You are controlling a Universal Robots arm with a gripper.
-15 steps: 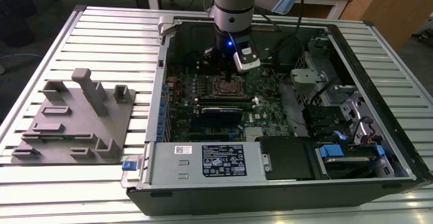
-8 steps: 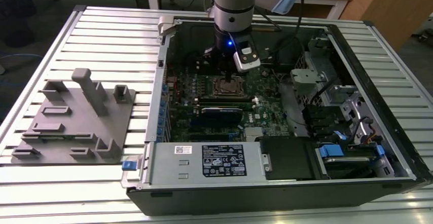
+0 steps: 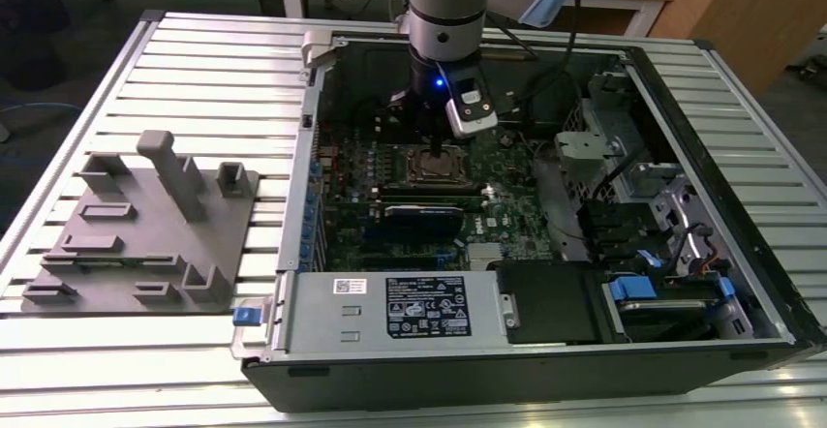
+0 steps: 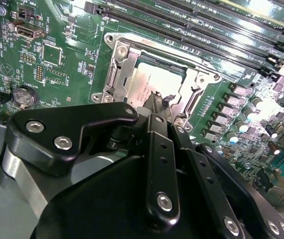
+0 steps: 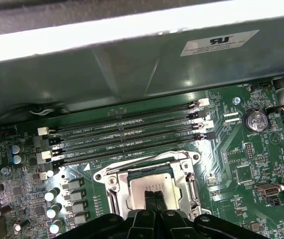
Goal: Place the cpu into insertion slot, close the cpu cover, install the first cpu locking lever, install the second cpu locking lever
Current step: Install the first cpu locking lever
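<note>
The cpu (image 5: pixel 152 185) lies flat in the insertion slot (image 5: pixel 196 158) on the green motherboard, its dull silver top showing in both wrist views. Around it lies the cpu cover (image 5: pixel 116 183), a silver frame that looks down flat, with the cpu (image 4: pixel 147 82) in its window. My gripper (image 5: pixel 154 198) hangs right above the chip, its two thin black fingers pressed together with nothing between them. Their tips are at or just over the chip's near edge. In the exterior view the gripper (image 3: pixel 431 147) points straight down over the socket (image 3: pixel 437 167) inside the open computer case.
Long black memory slots (image 5: pixel 132 132) run beside the socket towards the case wall (image 5: pixel 132 74). A coin battery (image 5: pixel 255 119) and capacitors (image 5: pixel 52 196) stand nearby. A black card (image 3: pixel 421 213), power supply (image 3: pixel 387 307) and drive bays (image 3: pixel 646 292) fill the case. A grey fixture (image 3: pixel 142 225) sits on the slatted table.
</note>
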